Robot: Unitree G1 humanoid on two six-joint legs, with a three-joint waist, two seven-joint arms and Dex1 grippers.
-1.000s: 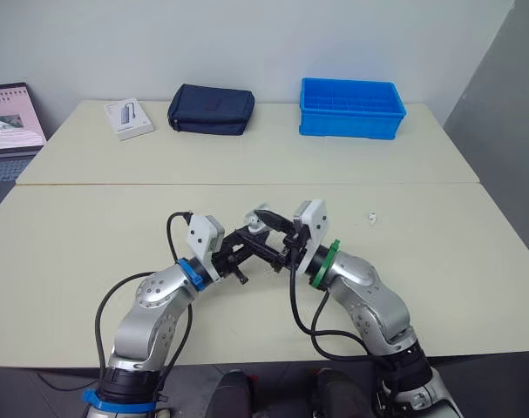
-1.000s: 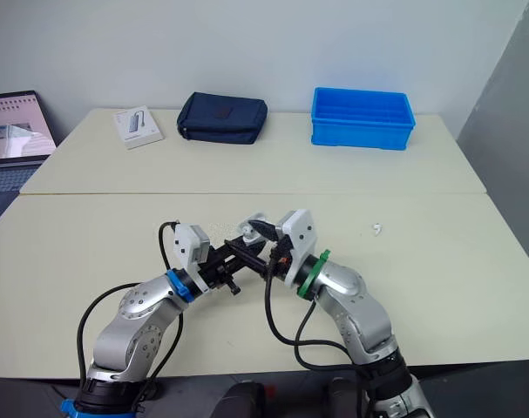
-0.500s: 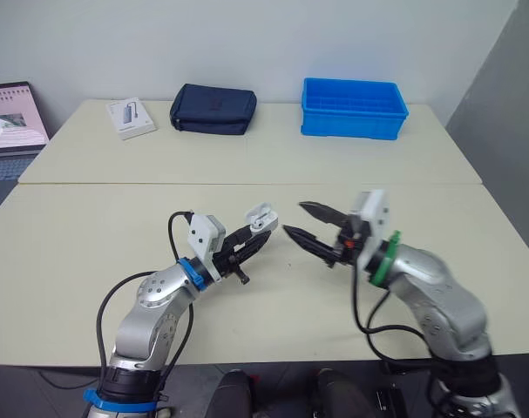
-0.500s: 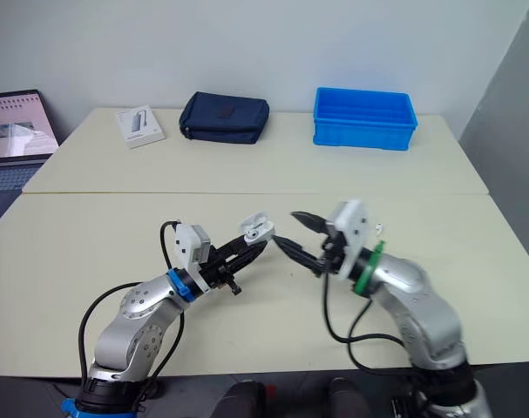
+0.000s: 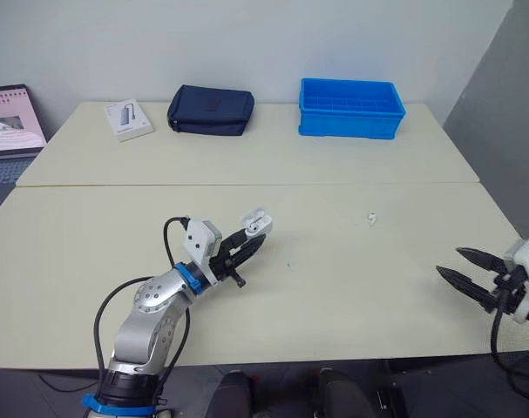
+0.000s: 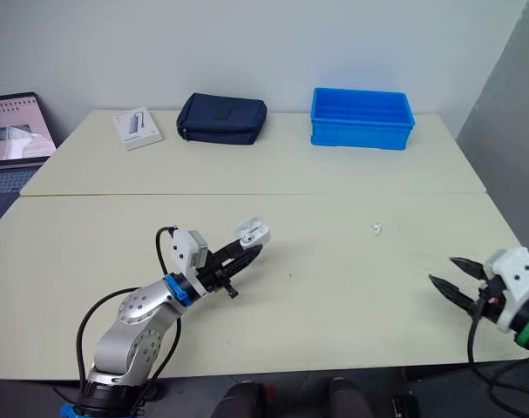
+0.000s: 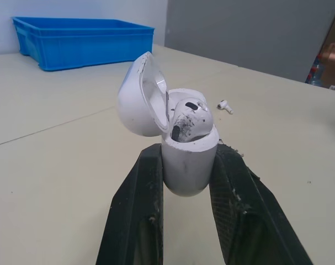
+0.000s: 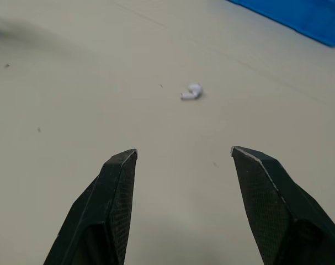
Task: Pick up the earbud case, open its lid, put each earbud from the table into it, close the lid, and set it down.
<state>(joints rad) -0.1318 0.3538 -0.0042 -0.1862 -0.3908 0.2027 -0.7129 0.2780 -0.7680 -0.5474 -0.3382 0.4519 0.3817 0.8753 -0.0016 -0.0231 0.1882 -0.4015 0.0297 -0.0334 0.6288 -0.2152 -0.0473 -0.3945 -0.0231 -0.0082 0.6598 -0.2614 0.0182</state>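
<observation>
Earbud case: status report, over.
Left gripper shut on earbud case, lid open, first earbud inside. Right gripper open, facing second earbud on table. Nothing between them.

No writing can be read.
The laptop screen (image 6: 11,131) shows a page and the white box (image 6: 138,127) bears a printed picture, but any lettering on them is too small to read.
</observation>
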